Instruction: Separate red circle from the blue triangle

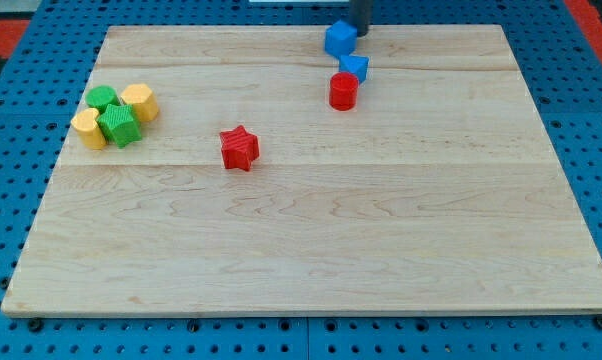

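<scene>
The red circle (343, 91) is a short red cylinder near the top middle of the wooden board (311, 250). The blue triangle (354, 67) touches its upper right side. A blue cube (340, 39) sits just above them, near the board's top edge. My tip (361, 31) comes down from the view's top edge and ends just to the right of the blue cube, close to it or touching it, and above the blue triangle.
A red star (239, 148) lies left of the board's centre. At the left, a tight cluster holds a green cylinder (103, 98), a green block (120, 126), a yellow hexagon (139, 102) and a yellow block (89, 129).
</scene>
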Controlling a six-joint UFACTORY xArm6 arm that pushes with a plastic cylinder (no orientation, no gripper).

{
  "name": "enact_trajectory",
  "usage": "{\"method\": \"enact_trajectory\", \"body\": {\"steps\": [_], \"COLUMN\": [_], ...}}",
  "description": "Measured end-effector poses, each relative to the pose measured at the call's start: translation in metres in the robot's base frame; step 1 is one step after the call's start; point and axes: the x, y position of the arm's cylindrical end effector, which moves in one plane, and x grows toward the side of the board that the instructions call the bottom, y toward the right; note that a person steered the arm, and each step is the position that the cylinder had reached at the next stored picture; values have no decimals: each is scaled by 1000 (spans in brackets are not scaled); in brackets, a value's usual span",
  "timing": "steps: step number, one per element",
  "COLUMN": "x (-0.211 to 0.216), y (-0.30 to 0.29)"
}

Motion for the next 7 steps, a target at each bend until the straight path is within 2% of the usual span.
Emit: {"method": "enact_trajectory", "body": {"steps": [1,2,3,5,6,7], "x": [6,5,51,67,141,189], "y": [-16,50,46,3,-1,-49]}}
